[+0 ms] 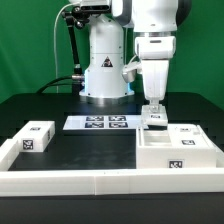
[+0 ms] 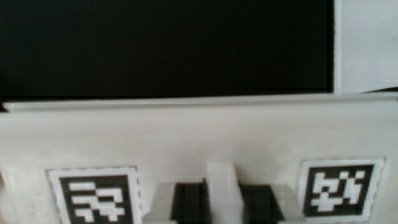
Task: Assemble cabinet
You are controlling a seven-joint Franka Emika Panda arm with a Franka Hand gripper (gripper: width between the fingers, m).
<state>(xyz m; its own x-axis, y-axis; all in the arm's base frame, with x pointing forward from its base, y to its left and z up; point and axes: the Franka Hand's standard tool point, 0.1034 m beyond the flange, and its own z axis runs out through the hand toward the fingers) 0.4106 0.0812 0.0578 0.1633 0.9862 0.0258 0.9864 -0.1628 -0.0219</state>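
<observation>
— Where is the cabinet sitting?
— It's lying on the worktop, with the marker board just beside it and a small block well apart from it.
— And the jaws?
— They're hanging low over the cabinet's top. They're almost shut, most likely gripping something.

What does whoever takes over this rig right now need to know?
Claw: lowered at the back edge of the white plastic boxy cabinet, on the exterior view's right. It is almost shut, most likely gripping something.
Small white tagged plastic block: lies apart on the exterior view's left, inside the long low white frame rail.
Marker board: flat on the table in front of the robot base.
Done: no visible joining of block to cabinet.
Left: probably fetching the block and fitting it.
</observation>
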